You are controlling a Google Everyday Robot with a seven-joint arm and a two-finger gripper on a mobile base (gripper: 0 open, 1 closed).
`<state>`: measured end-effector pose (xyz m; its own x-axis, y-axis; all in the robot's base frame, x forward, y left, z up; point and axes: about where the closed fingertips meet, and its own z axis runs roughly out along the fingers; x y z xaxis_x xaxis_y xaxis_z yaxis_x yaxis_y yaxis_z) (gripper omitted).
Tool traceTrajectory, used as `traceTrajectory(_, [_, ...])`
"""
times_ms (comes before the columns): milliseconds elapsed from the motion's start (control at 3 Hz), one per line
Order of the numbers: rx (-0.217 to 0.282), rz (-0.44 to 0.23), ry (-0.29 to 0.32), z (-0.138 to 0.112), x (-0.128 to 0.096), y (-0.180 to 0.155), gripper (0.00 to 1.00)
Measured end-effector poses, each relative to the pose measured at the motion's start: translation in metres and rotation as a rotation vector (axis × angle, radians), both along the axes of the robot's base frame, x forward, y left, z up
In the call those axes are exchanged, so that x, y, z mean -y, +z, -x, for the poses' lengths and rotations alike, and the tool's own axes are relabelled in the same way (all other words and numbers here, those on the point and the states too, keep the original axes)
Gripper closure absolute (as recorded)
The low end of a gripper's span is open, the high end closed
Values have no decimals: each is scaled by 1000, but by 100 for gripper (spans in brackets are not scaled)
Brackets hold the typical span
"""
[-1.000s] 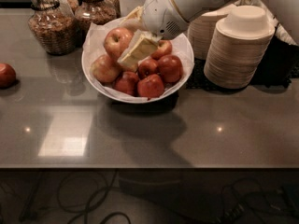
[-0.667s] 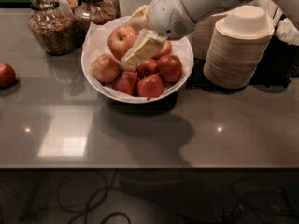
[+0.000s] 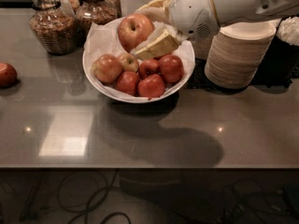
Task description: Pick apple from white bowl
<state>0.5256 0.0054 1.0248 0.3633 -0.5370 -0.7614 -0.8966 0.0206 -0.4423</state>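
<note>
The apple, large and orange-red with a yellowish dimple, is held between the cream fingers of my gripper, lifted above the back of the white bowl. One finger shows in front of the apple, the other behind it. The bowl is lined with crinkled white paper and holds several smaller, darker red apples. My white arm reaches in from the upper right.
A stack of beige paper bowls stands right of the white bowl. Two glass jars stand at the back left. A lone red apple lies at the left edge of the grey counter.
My gripper has risen with the large apple, lifting it out from among the other apples to above the bowl's back rim.
</note>
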Motion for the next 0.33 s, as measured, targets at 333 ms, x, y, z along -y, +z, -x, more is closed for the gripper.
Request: traceTrajectory(333, [0, 0, 0, 0, 0, 0, 100])
